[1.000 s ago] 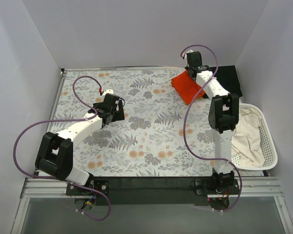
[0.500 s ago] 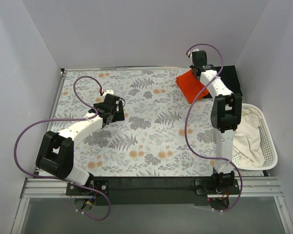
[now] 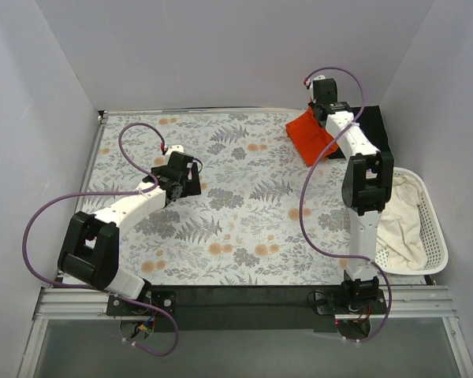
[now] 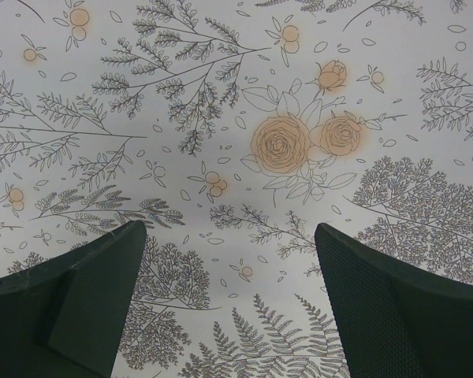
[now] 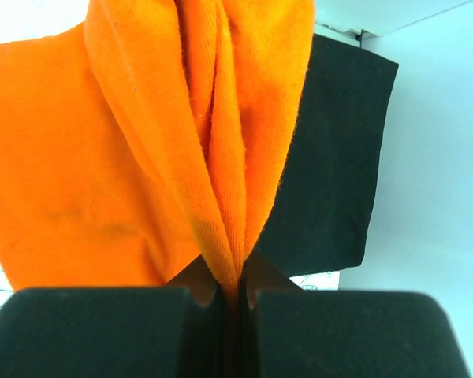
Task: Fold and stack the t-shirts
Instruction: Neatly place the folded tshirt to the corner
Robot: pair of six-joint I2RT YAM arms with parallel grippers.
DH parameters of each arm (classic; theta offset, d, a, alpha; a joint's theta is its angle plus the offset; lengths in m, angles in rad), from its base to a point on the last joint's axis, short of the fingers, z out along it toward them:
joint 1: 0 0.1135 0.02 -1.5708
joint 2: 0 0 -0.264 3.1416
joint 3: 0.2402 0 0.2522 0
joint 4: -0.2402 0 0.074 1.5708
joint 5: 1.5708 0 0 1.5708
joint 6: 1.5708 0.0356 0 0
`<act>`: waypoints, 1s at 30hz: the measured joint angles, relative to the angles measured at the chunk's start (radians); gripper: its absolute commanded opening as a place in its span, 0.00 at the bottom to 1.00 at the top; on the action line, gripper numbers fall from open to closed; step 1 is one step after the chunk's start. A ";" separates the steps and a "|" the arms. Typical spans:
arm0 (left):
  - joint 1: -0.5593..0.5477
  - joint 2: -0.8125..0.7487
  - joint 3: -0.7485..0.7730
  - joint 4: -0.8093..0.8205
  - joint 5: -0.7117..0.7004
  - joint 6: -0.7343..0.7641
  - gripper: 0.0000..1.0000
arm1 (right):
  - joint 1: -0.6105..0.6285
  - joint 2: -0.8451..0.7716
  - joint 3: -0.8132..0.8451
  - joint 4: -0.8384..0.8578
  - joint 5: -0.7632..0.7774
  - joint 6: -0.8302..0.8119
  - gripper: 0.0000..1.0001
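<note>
One orange t-shirt (image 5: 102, 157), creased folds pinched between right fingers (image 5: 102, 331)

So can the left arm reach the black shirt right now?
Probably not. The black t-shirt lies in the far right corner, next to the orange t-shirt that the right hand pinches. The left hand hovers open over the tablecloth on the other side, with the right arm in between.

Black t-shirt (image 5: 339, 157) partly behind orange t-shirt (image 5: 102, 157)

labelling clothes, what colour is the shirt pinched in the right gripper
Bright orange; the t-shirt shows best in the right wrist view.
</note>
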 measured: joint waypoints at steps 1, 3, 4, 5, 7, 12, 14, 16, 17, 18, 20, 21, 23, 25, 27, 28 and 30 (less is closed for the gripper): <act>0.000 0.000 0.000 0.000 0.000 0.000 0.81 | 0.000 -0.004 0.000 -0.002 -0.003 0.002 0.01; 0.000 0.000 0.000 0.000 0.000 0.000 0.82 | 0.000 -0.016 0.005 -0.010 -0.013 0.006 0.01; 0.000 0.000 0.000 0.000 0.000 0.000 0.82 | 0.000 -0.022 0.008 -0.013 -0.017 0.008 0.01; 0.000 0.000 0.000 0.000 0.000 0.000 0.82 | 0.001 -0.027 0.014 -0.017 -0.019 0.009 0.01; 0.000 0.000 0.000 0.000 0.001 0.000 0.82 | 0.001 -0.036 0.026 -0.021 -0.021 0.010 0.01; 0.000 0.000 0.000 0.000 0.002 0.000 0.81 | 0.001 -0.042 0.052 -0.021 -0.017 0.008 0.01; 0.000 0.000 0.000 0.000 0.004 0.001 0.82 | 0.000 -0.042 0.054 -0.022 -0.014 0.005 0.01; 0.000 0.000 0.000 0.000 0.005 0.001 0.82 | -0.002 -0.042 0.054 -0.022 -0.014 0.003 0.01; 0.000 0.000 0.000 0.000 0.005 0.002 0.82 | -0.003 -0.042 0.054 -0.022 -0.014 0.002 0.01; 0.000 0.000 0.000 0.000 0.005 0.002 0.81 | -0.006 -0.042 0.054 -0.022 -0.014 0.001 0.01; 0.000 0.000 0.000 0.000 0.006 0.004 0.81 | -0.012 -0.042 0.054 -0.022 -0.014 0.000 0.01; 0.000 0.000 0.000 0.000 0.007 0.004 0.82 | -0.016 -0.042 0.055 -0.023 -0.013 -0.001 0.01; 0.000 0.000 0.000 0.000 0.008 0.005 0.82 | -0.024 -0.042 0.059 -0.026 -0.013 -0.003 0.01; 0.000 0.000 0.000 0.000 0.008 0.005 0.82 | -0.032 -0.042 0.068 -0.029 -0.013 -0.007 0.01; 0.000 0.001 0.000 0.000 0.009 0.006 0.82 | -0.040 -0.042 0.081 -0.035 -0.015 -0.008 0.01; 0.000 0.002 0.000 0.000 0.009 0.007 0.82 | -0.043 -0.042 0.088 -0.038 -0.015 -0.008 0.01; 0.000 0.005 0.000 0.000 0.010 0.007 0.82 | -0.049 -0.042 0.101 -0.042 -0.018 -0.008 0.01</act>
